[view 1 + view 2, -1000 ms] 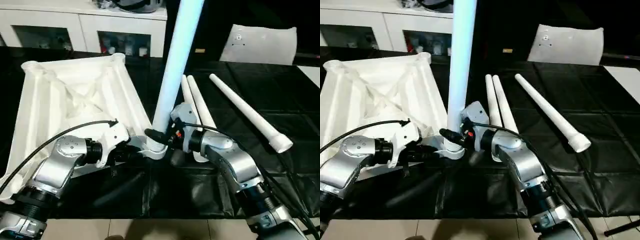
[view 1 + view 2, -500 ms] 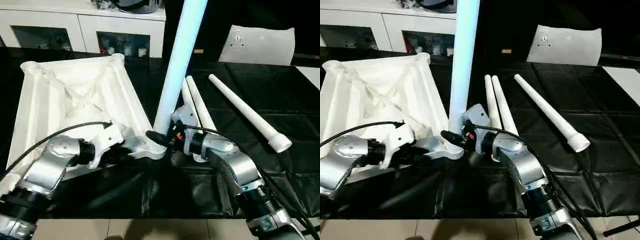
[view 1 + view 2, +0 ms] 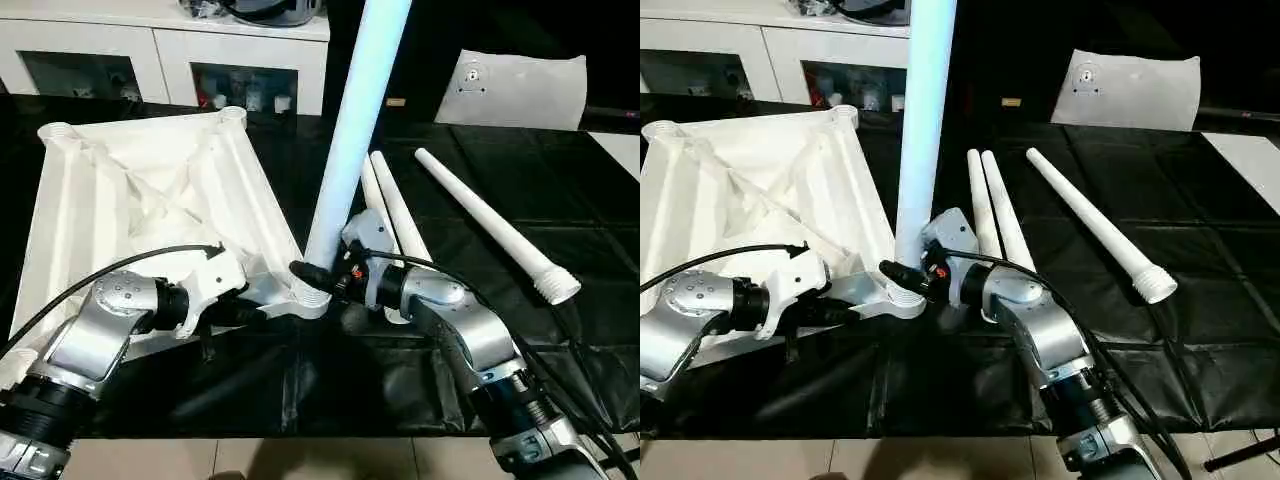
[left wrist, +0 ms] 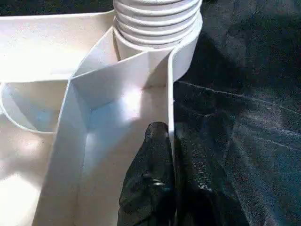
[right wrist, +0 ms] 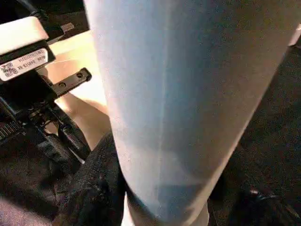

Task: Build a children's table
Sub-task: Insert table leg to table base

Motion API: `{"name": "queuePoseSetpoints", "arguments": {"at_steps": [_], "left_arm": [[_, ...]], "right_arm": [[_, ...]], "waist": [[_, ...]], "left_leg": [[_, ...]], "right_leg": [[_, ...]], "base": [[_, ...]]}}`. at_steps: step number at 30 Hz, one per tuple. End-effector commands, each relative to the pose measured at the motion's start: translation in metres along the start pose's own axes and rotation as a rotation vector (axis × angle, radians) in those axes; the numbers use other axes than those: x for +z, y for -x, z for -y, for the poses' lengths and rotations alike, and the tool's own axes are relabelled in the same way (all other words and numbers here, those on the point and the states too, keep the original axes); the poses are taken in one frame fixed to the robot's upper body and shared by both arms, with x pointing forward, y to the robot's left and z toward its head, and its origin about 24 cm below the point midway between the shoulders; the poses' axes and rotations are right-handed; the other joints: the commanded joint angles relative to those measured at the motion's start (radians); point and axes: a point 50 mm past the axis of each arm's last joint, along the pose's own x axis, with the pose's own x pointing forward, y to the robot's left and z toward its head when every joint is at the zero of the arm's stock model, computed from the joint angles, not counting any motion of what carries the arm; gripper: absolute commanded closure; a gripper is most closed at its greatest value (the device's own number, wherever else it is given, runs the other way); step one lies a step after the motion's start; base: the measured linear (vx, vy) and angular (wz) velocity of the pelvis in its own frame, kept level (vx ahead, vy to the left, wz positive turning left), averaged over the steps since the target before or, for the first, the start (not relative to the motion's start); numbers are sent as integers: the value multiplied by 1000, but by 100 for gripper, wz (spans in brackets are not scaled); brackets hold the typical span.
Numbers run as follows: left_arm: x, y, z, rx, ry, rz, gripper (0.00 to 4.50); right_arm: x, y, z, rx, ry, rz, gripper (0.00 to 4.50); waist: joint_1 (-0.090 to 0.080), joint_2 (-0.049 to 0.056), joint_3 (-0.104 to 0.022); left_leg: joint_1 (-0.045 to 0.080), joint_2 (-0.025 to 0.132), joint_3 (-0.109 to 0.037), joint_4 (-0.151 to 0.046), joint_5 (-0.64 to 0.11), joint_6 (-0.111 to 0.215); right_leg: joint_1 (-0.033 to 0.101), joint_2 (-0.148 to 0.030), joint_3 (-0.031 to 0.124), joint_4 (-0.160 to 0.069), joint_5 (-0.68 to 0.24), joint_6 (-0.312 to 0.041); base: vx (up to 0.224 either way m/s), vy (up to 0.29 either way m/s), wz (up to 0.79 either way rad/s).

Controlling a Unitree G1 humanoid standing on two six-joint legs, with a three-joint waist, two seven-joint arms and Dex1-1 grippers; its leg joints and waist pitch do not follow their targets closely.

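Left pincer (image 4: 171, 155): fingers pinched thin on the tabletop's (image 3: 130, 190) side wall, one inside and one outside, just short of the near corner socket (image 3: 312, 298). Right pincer (image 3: 318, 272): about half open, clamped round the base of the standing leg (image 3: 345, 150), whose ribbed end sits in that socket.

Step in hand, as I judge it: seating this leg. To do it well, keep the wall grip firm so the tabletop can't skid on the black cloth (image 3: 480, 200), hold the leg straight over the socket, then press or twist down; it leans slightly, so true it first.

Around: tabletop lies ribs up on my left. Two spare legs (image 3: 390, 205) lie touching just behind my right wrist, a third leg (image 3: 495, 225) apart to the right. The pair crowds my right forearm.
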Motion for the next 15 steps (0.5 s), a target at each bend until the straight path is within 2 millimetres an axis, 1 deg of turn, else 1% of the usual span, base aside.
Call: {"name": "queuePoseSetpoints", "arguments": {"at_steps": [1, 3, 5, 6, 7, 10, 13, 15], "left_arm": [[1, 1, 1, -17, -69, -15, 450], [1, 1, 1, -24, -78, -16, 450], [3, 0, 0, -39, -83, -1, 450], [4, -1, 0, -48, -83, 10, 450], [5, -1, 0, -54, -82, 14, 450], [8, -2, -4, -66, -85, 20, 450], [9, -3, -6, -67, -91, 20, 450], [10, -3, -8, -70, -86, 26, 450]], "right_arm": [[-1, -1, 1, 15, 9, -15, 260], [-1, -2, 2, 19, 9, -16, 260], [-1, -3, 3, 49, 14, -33, 260], [-1, -4, 3, 69, 15, -46, 260], [-2, -4, 3, 77, 15, -52, 260], [-3, -6, 4, 107, 15, -78, 260], [-3, -7, 5, 114, 20, -86, 260], [-3, -9, 6, 114, 16, -85, 260]], "waist": [[3, 11, -58], [2, 11, -58], [1, 11, -60], [0, 8, -59], [1, 9, -59], [0, 7, -60], [2, 9, -59], [1, 12, -59]], "left_leg": [[-2, 59, -9, -72, -31, 22], [-2, 60, -10, -73, -31, 21], [-2, 59, -9, -71, -24, 21], [-2, 59, -9, -71, -21, 23], [-2, 59, -9, -71, -21, 24], [-2, 60, -9, -71, -20, 24], [1, 59, -8, -71, -30, 20], [0, 60, -9, -71, -36, 15]], "right_leg": [[53, -89, 57, -63, -20, -227], [52, -89, 57, -62, -25, -225], [53, -89, 57, -60, -6, -231], [53, -88, 57, -60, 2, -233], [52, -88, 57, -60, 1, -233], [53, -89, 57, -59, 4, -238], [51, -90, 57, -61, -18, -237], [51, -91, 57, -61, -18, -240]], "base": [[0, 0, 0], [0, 0, 0], [0, 0, 0], [0, 0, 0], [0, 0, 0], [0, 0, 0], [0, 0, 0], [0, 0, 0]]}}
